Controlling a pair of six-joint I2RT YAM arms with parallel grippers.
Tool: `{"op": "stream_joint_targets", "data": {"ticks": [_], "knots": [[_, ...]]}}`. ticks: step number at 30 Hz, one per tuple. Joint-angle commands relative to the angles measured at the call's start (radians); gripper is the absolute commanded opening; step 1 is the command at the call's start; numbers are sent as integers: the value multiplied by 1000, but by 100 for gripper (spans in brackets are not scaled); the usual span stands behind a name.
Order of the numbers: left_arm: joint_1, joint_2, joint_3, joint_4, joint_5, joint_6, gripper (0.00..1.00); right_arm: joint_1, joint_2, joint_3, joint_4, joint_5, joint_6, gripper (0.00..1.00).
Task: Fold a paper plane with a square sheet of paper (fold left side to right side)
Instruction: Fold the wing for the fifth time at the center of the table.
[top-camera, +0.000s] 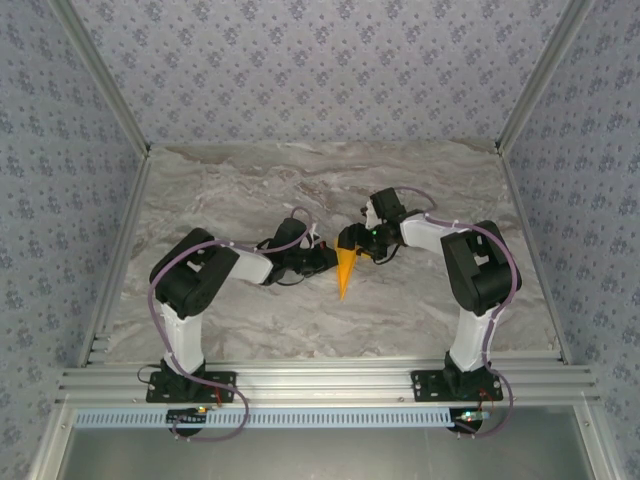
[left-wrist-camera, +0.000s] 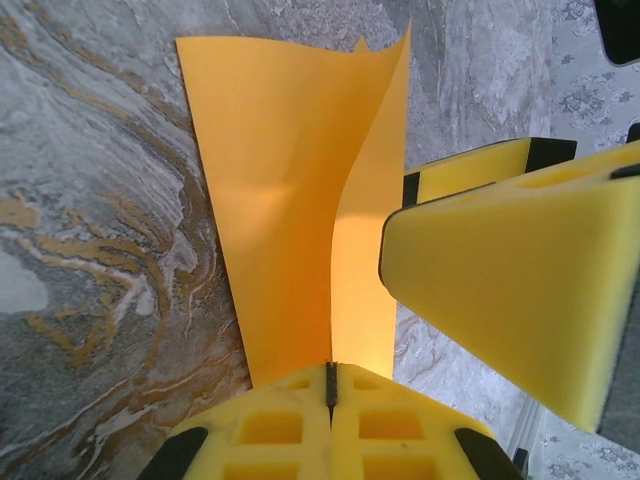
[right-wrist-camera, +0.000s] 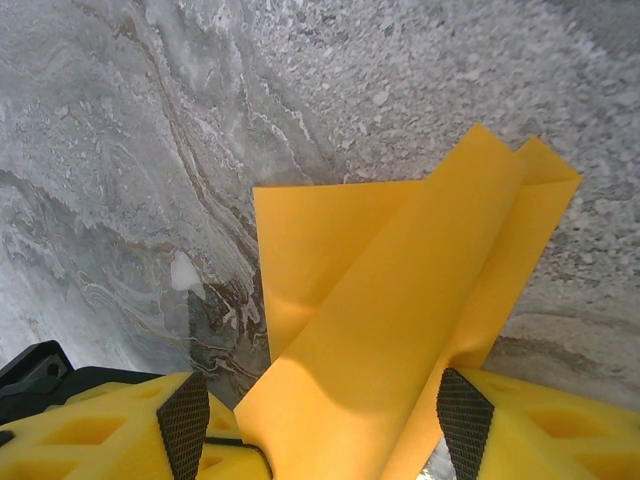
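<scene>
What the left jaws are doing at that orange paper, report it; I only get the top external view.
Observer: In the left wrist view, the left jaws are shut. Their fingers meet on a thin seam, and the narrow end of the orange paper runs into it.
Operator: Now the right side.
Observer: The right jaws stand open. Their fingers sit apart on either side of the paper, which passes between them.
Operator: Say how the paper lies.
Observer: Not flat. One layer lifts off the marble table along a lengthwise crease, and its far edge curls.
</scene>
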Motion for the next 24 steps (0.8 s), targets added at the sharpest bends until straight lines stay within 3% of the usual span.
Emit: {"op": "stream_joint_targets", "data": {"ticks": [1, 15, 24], "knots": [[9, 2, -3, -12, -15, 27, 0, 14, 42, 0, -83, 38, -18, 68], [2, 56, -17, 4, 1, 25, 0, 16, 4, -2, -54, 17, -26, 68], [-1, 80, -14, -12, -6, 31, 0, -15, -164, -13, -87, 96, -51, 66]]}}
